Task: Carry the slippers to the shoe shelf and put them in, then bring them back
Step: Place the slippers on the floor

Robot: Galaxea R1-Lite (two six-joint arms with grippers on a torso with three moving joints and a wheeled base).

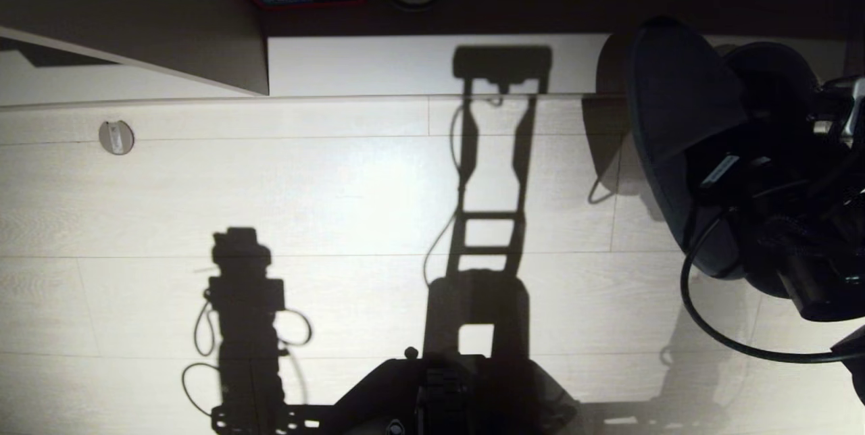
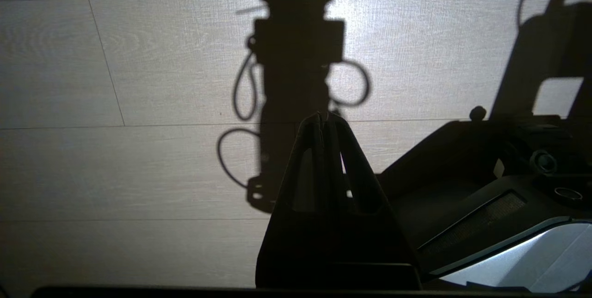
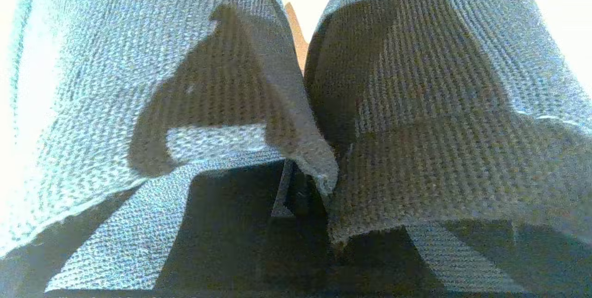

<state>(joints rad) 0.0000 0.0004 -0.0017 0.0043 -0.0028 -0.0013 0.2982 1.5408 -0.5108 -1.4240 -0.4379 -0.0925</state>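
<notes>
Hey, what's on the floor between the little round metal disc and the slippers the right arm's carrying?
Nothing solid: in the head view, bare pale floor runs from the disc to the slippers, crossed only by the robot's shadow.

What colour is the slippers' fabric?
The slippers are grey-blue knit; the right wrist view shows it best.

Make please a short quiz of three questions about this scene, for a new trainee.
1. True or false: the slippers lie on the floor.
2. Which gripper holds them: A left, B right?
3. What are the left gripper's fingers doing?

Key: 1 false, they are held up by the right gripper. 2 B. 3 shut, holding nothing, above the floor.
</notes>
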